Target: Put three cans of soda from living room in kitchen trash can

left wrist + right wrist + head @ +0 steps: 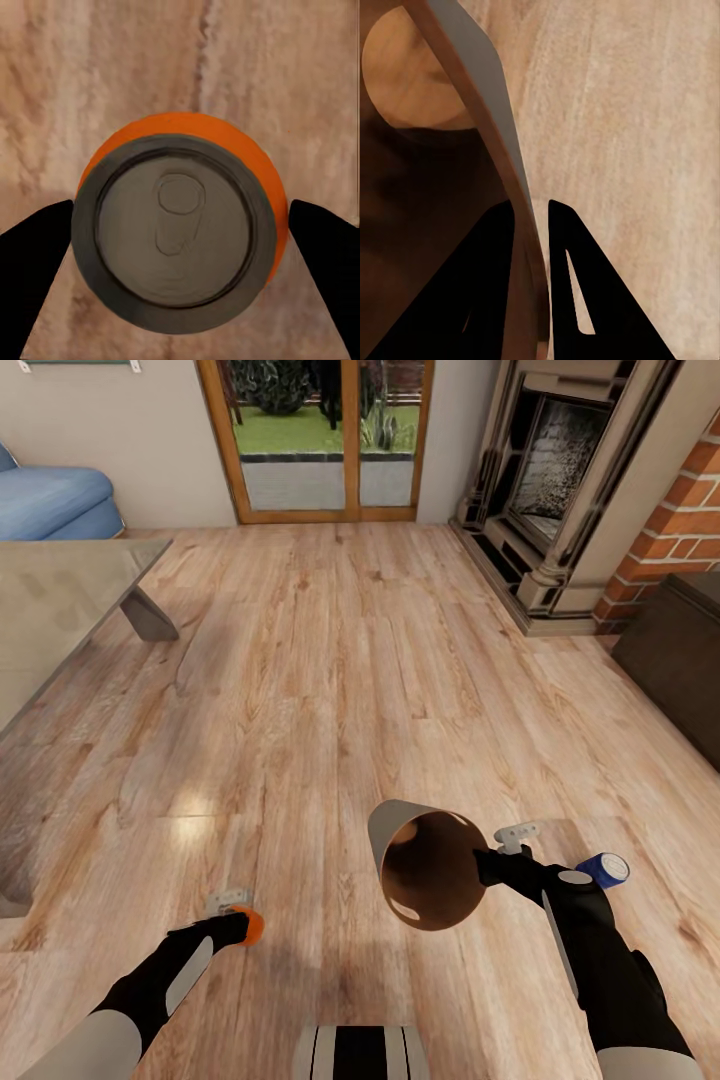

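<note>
1. The step in hand looks like carrying: the robot stands in the living room on the wood floor with one soda can and the bin both off the ground.
2. The left gripper is closed on an orange soda can. In the left wrist view the can sits between the two fingers, grey top facing the camera, with floorboards below.
3. The right gripper pinches the wall of the trash can at its rim, one finger inside and one outside. The trash can is tilted, its brown inside facing the head camera, the slot handle low on the near side.
4. No can is visible inside the bin from here.
5. The next move, as I judge it, calls for bringing the left gripper over the bin's mouth and releasing the can, or driving on to the kitchen. The tilted bin would first need levelling, or a can could roll out.
6. Around: a low desk at the left, a blue sofa beyond it, a fireplace and a dark cabinet at the right, and glass doors ahead. The floor between them is open.
</note>
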`<state>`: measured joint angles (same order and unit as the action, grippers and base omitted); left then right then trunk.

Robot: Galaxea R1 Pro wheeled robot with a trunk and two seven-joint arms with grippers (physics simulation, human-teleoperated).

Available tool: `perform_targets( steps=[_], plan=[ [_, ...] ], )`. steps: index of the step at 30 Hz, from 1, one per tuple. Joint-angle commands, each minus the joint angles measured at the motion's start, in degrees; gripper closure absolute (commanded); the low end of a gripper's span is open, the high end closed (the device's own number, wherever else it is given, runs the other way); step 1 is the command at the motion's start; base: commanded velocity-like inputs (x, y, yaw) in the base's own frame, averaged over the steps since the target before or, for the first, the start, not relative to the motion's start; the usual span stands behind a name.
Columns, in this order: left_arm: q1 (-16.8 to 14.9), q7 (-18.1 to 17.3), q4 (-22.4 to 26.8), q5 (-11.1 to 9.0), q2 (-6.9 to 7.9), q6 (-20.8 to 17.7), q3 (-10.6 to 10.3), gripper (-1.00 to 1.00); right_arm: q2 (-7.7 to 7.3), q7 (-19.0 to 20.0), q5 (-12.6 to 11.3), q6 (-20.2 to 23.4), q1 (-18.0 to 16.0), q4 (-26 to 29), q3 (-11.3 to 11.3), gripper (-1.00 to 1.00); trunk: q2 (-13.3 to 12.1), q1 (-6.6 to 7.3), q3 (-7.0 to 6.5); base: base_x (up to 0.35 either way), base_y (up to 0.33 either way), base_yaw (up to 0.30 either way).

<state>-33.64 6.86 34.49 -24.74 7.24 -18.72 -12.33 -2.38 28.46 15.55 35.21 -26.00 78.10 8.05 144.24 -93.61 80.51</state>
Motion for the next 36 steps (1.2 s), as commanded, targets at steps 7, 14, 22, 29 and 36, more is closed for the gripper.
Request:
perform_targets(
  steps=[7,14,22,29,36],
  plan=[
    [0.1,-0.1,0.0,0.1,-0.01,1.1,-3.1,1.0,0.01,-0.6,-1.0,0.2,0.0,0.0,-0.1,1.0,0.0,0.0,0.0,0.0,0.0,0.0],
    [0.1,-0.1,0.0,0.1,-0.03,1.2,-3.6,1.0,0.01,-0.8,-1.0,0.2,0.1,0.2,-1.3,1.0,0.0,0.0,0.0,0.0,0.0,0.0],
    [0.1,-0.2,0.0,0.1,-0.03,0.6,-3.7,1.0,0.01,-0.9,-1.0,0.2,0.2,0.3,-1.5,1.0,-0.1,0.18,-1.55,0.0,0.0,0.0],
    [0.1,-0.2,0.0,0.1,-0.16,0.6,-3.7,1.0,0.01,-0.9,-1.0,0.2,0.2,0.3,-1.5,1.0,-0.2,0.37,-3.11,0.0,0.0,0.0],
    [0.1,-0.2,0.0,0.1,-0.2,0.6,-3.7,1.0,0.01,-0.9,-1.0,0.2,0.2,0.3,-1.5,1.0,-0.3,0.55,-4.66,0.0,0.0,0.0]
  ],
)
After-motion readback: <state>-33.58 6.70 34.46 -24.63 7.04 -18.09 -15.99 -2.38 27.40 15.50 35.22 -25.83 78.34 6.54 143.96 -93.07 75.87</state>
